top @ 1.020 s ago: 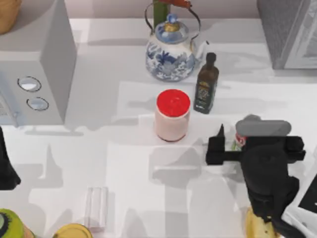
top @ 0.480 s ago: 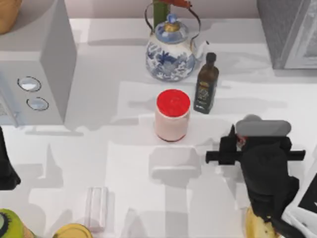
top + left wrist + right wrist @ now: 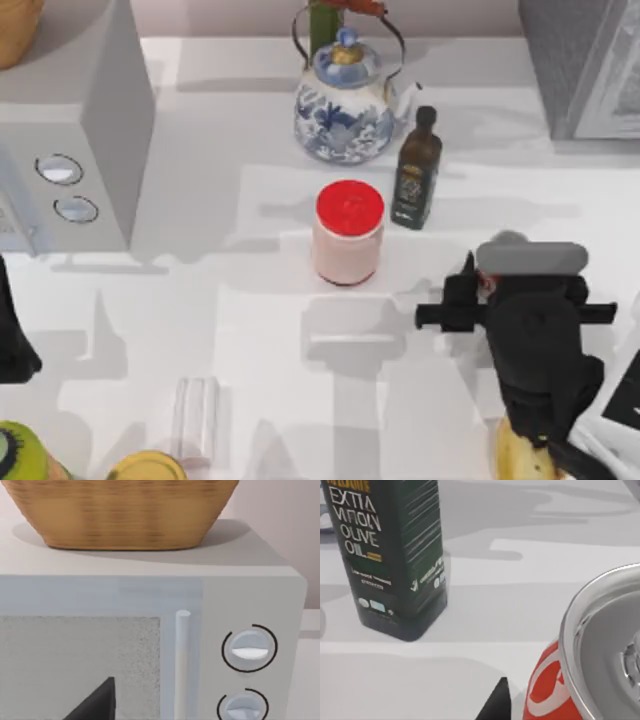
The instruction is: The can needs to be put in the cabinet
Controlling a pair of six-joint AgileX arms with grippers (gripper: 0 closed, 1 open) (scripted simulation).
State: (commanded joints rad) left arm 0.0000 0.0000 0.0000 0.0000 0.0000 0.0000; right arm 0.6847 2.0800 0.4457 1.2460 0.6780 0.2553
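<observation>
Left to right: your left gripper is parked at the table's left edge by the grey microwave — jaw state can't be told. Pink jar with red lid mid-table. Right gripper looks clamped on the small red drink can with silver top, right of the dark olive-oil bottle. Light, thin-walled, slick — grip mid-body, gently.

The right gripper hangs low at the counter's right side, fingers narrowly parted. The left arm sits parked at the left edge.
</observation>
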